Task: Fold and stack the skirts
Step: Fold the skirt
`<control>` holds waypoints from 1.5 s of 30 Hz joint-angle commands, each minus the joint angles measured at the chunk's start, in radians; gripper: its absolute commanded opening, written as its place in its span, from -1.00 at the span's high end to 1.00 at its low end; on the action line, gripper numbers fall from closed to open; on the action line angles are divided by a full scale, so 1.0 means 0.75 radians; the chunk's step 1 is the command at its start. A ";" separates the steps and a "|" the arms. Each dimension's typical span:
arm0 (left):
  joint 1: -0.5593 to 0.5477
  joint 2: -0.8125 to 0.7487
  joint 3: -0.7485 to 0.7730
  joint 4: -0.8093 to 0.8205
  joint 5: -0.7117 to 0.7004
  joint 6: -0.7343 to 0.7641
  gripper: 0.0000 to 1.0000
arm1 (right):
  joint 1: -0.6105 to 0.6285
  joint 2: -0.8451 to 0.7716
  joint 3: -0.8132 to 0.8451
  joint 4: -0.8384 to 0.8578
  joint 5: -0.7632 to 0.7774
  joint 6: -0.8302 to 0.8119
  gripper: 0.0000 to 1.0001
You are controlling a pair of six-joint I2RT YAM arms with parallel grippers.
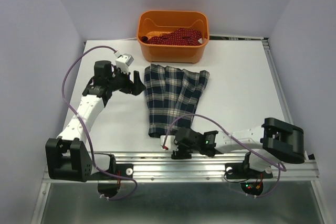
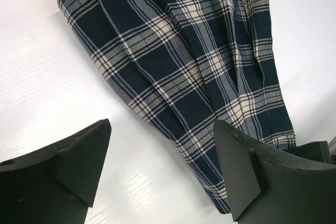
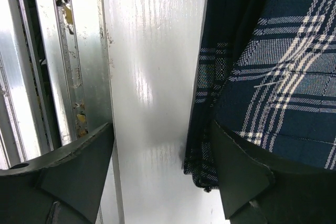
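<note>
The pleated tartan skirt (image 1: 170,97) lies flat in the middle of the white table. The red dotted skirt (image 1: 175,37) sits bunched inside the orange tub (image 1: 173,51) at the back. My left gripper (image 1: 137,83) is open, just left of the tartan skirt's far left corner; in the left wrist view the skirt (image 2: 184,61) runs between and beyond the fingers (image 2: 247,171). My right gripper (image 1: 171,142) is open at the skirt's near edge; the right wrist view shows the hem corner (image 3: 210,156) beside the right finger (image 3: 247,182).
An aluminium rail (image 1: 178,161) runs along the table's near edge, also seen in the right wrist view (image 3: 58,66). Purple cables loop over both arms. Walls close in the table on the left, back and right.
</note>
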 commanded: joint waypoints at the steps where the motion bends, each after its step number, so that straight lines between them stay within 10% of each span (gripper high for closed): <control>1: 0.009 -0.022 0.034 0.053 0.027 -0.006 -0.80 | -0.018 -0.027 -0.055 0.229 0.245 -0.060 -0.50; 12: -0.006 -0.144 -0.027 0.039 0.119 0.126 -0.68 | -0.038 -0.138 0.358 -0.296 -0.100 0.120 -0.42; 24: -0.071 -0.549 -0.297 -0.380 -0.145 1.099 -0.70 | -0.682 -0.107 0.598 -0.420 -0.617 0.374 -0.39; 34: -1.236 -0.721 -0.606 -0.082 -0.905 0.996 -0.61 | -0.818 0.232 0.690 -0.331 -0.859 0.435 -0.35; 45: -1.372 -0.617 -0.804 0.196 -0.930 1.393 -0.75 | -0.818 0.464 0.759 -0.331 -0.933 0.452 -0.30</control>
